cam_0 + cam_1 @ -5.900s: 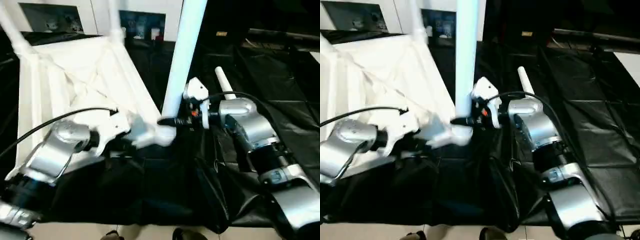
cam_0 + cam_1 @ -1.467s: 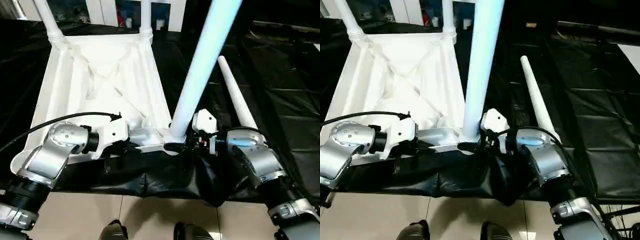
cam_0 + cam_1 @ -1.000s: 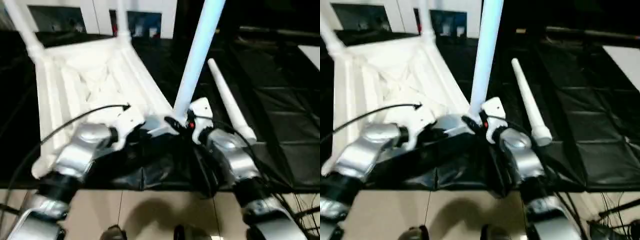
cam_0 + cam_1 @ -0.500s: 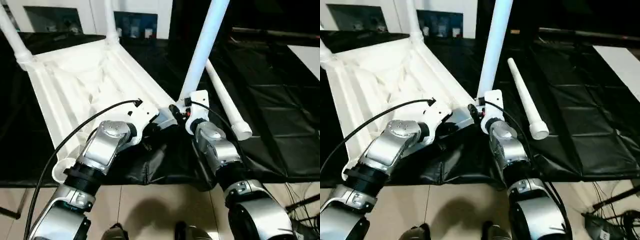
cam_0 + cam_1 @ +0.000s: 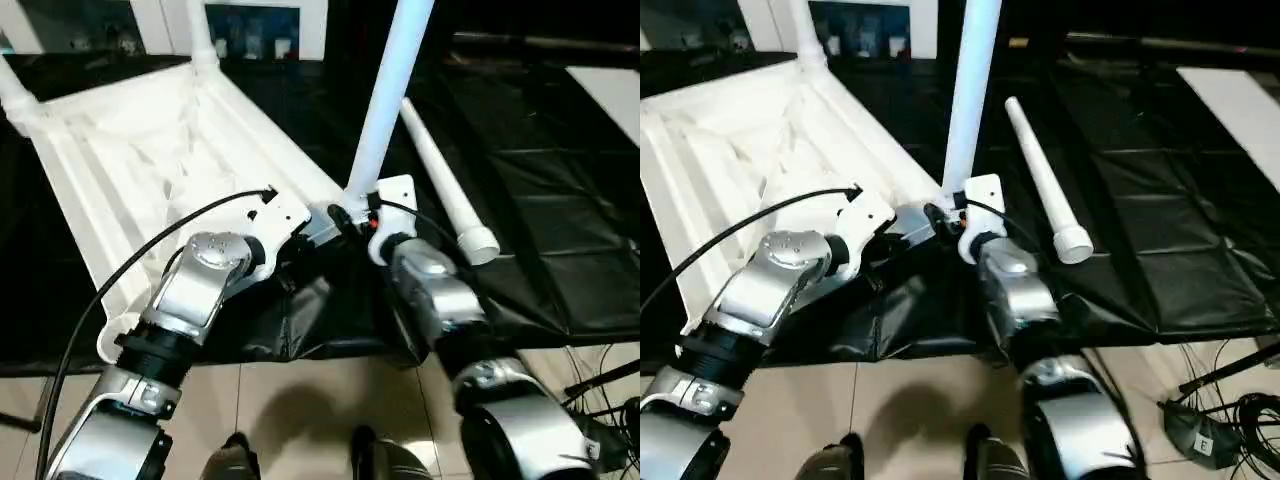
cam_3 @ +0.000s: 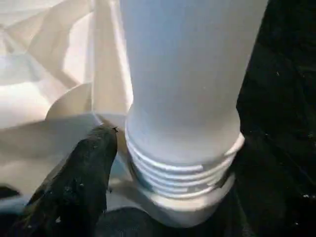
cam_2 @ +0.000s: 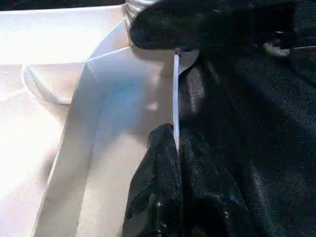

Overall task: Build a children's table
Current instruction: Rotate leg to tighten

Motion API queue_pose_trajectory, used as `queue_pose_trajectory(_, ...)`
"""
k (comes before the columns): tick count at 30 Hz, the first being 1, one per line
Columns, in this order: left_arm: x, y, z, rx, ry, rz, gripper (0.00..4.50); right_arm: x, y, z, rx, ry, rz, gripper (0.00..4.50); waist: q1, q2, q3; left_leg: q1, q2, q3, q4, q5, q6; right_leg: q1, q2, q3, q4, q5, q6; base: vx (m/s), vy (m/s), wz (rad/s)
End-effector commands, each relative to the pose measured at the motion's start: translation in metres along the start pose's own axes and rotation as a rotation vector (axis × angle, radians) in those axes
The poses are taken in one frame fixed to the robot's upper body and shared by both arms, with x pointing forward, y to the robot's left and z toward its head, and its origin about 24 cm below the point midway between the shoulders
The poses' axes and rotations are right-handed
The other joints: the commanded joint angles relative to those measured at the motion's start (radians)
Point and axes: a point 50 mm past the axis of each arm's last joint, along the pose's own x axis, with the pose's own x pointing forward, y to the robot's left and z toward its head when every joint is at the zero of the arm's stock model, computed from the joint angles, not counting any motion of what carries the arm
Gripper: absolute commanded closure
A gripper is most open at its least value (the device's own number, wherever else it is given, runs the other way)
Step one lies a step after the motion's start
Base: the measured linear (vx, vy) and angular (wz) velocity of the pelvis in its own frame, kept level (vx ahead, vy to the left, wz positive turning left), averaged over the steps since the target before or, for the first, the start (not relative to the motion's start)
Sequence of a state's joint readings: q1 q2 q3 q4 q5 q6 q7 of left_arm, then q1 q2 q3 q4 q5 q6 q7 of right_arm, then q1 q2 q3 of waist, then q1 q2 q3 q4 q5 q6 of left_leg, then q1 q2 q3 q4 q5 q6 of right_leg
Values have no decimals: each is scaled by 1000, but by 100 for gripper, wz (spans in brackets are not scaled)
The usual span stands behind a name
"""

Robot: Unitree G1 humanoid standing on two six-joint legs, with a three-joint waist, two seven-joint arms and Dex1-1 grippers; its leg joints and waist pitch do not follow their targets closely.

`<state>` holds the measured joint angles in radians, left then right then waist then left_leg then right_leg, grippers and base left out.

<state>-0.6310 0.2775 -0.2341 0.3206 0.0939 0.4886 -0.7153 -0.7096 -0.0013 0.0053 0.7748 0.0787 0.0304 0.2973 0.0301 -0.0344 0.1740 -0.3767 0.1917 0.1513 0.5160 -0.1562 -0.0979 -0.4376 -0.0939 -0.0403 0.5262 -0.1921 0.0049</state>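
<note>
The children's table (image 5: 150,160) lies upside down; our left gripper (image 7: 173,143) pinches its side rim, our right gripper (image 6: 163,217) closes round the upright leg (image 6: 182,89).

The camera view shifts. The silver left forearm (image 5: 200,285) now reaches steeply up from the lower left, not lying across.

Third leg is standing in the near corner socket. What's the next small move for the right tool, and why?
Probably keep turning the leg down into its socket. In the right wrist view several thread rings sit exposed above the socket, so it doesn't look fully seated. The left tool pinches the tabletop's edge wall, which should steady it.
</note>
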Motion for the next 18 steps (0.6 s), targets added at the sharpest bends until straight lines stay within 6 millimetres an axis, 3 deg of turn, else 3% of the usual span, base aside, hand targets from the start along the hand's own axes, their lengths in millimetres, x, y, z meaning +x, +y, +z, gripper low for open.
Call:
queue_pose_trajectory(1,5,-9,-14,-9,49,-52,450,-3,6,5,-57,-15,84,81,2,6,-54,15,20,13,-69,-352,34,37,-34,28,-49,-350,-135,0,0,0)
queue_pose_trajectory(4,2,-8,-14,5,46,-62,450,-9,0,10,-83,-32,120,81,4,1,-48,21,20,23,-65,-360,44,32,-31,30,-51,-376,-135,0,0,0)
queue_pose_trajectory(6,-3,-6,-13,31,32,-89,450,-18,-5,17,-112,-49,184,81,6,0,-50,15,20,26,-62,-338,49,34,-34,33,-48,-400,-125,0,0,0)
queue_pose_trajectory(9,-9,-4,-14,56,20,-120,450,-29,-10,22,-164,-54,244,81,12,-1,-53,10,24,32,-56,-262,63,39,-29,30,-39,-330,-137,0,0,0)
queue_pose_trajectory(13,-26,-3,-18,130,10,-233,450,-49,-19,29,-235,-51,351,81,12,-2,-49,4,24,34,-52,-247,62,35,-33,31,-43,-396,-120,0,0,0)
queue_pose_trajectory(15,-34,-4,-19,137,11,-293,450,-58,-20,29,-257,-34,435,81,11,0,-47,10,26,38,-48,-239,64,26,-28,34,-37,-360,-141,60,-36,8)
queue_pose_trajectory(18,-41,-6,-19,163,4,-342,450,-67,-20,29,-280,-12,523,81,10,2,-49,7,27,42,-38,-177,85,32,-24,34,-19,-226,-189,78,-23,9)
